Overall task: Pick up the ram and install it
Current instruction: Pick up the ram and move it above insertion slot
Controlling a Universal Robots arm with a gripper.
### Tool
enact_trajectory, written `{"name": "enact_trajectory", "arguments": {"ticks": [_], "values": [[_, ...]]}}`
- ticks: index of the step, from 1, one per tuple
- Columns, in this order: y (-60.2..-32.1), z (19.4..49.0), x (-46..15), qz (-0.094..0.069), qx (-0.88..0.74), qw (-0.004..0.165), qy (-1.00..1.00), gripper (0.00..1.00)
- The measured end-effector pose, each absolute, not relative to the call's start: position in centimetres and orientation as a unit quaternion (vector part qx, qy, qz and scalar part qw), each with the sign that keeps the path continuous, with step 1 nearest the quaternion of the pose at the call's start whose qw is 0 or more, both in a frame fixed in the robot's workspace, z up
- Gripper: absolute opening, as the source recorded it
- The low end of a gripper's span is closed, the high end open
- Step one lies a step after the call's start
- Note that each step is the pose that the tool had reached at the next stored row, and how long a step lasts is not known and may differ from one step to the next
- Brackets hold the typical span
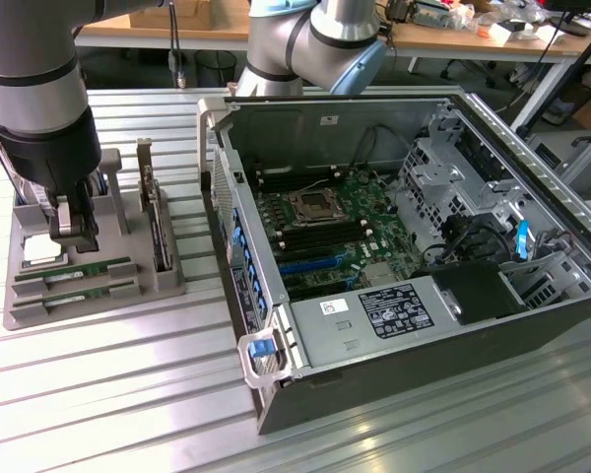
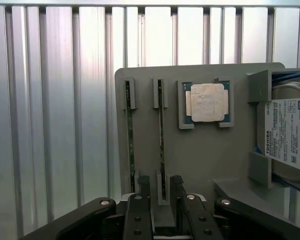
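The jaws stand partly open and hold nothing, their dark fingers (image 2: 144, 200) (image 1: 64, 229) straddling one end of the ram (image 2: 161, 135) (image 1: 74, 268). The ram lies on edge in a slot of the grey holder (image 2: 205, 155) (image 1: 39, 307). A second green stick (image 2: 130, 135) (image 1: 79, 289) sits in the holder's neighbouring slot, nearer its outer edge. On the ram's other side the holder carries a square processor chip (image 2: 207, 102) and a hard drive (image 2: 290, 135). A wider card (image 1: 158, 227) stands upright in the holder. The holder rests on the ribbed metal desk (image 1: 128, 394), and an open computer case (image 1: 394, 365) lies beside it, toward the exterior view's right.
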State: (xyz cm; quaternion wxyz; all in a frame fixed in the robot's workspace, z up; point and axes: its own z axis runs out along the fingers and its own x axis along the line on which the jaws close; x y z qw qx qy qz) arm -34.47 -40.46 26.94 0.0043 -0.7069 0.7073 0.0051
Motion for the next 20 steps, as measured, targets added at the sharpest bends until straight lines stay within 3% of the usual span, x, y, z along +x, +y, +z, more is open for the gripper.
{"name": "enact_trajectory", "arguments": {"ticks": [20], "values": [[-41.00,25.96,-34.50,0.005,-0.707,0.004,0.707,0.30]]}}
